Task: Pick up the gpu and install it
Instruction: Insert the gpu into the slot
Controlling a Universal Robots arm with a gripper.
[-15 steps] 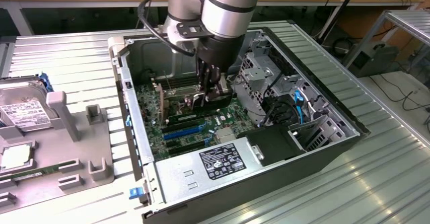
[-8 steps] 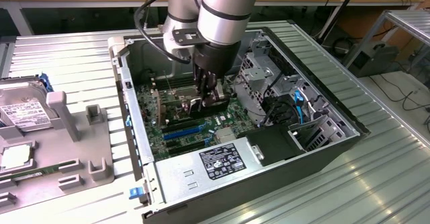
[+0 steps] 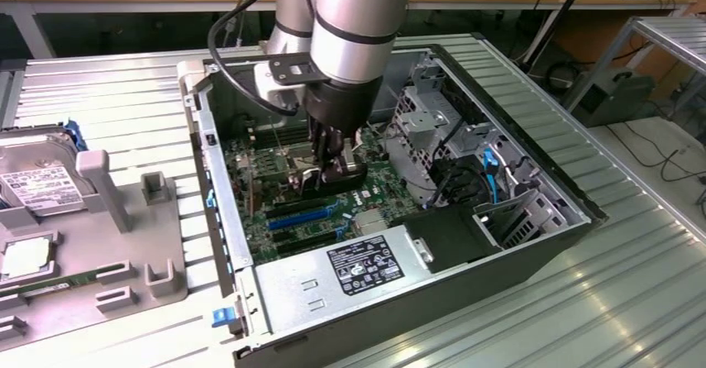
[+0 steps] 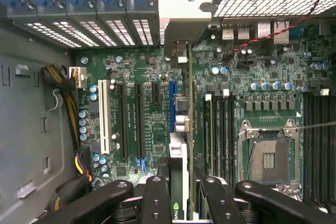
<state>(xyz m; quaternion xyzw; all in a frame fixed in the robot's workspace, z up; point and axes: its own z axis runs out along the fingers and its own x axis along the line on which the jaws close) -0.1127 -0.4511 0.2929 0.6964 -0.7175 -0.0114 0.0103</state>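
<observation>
Exterior view: the computer case (image 3: 551, 244) lies open on its side at mid-frame, its walls rising all round the motherboard (image 3: 259, 178). The arm drops in through the open side. The drive cage (image 3: 425, 120) stands close on the exterior view's right, with bare board on the left. The gripper (image 3: 336, 168) sits low over the board, closed partway on the gpu (image 3: 344, 178), up-frame of the blue slots (image 3: 298, 215). At the frame's left edge, a grey tray (image 3: 111, 211) holds a hard drive (image 3: 33, 182) and a memory stick (image 3: 50, 284).

Wrist view: the gpu (image 4: 178, 156) stands edge-on, pinched between the fingers (image 4: 156, 198) of the gripper (image 4: 181, 198). It lines up with a blue slot (image 4: 173, 95). Black slots and a white slot (image 4: 104, 116) flank it on one side, memory slots (image 4: 220, 129) on the other. The processor socket (image 4: 268, 158) lies beyond the memory slots.
</observation>
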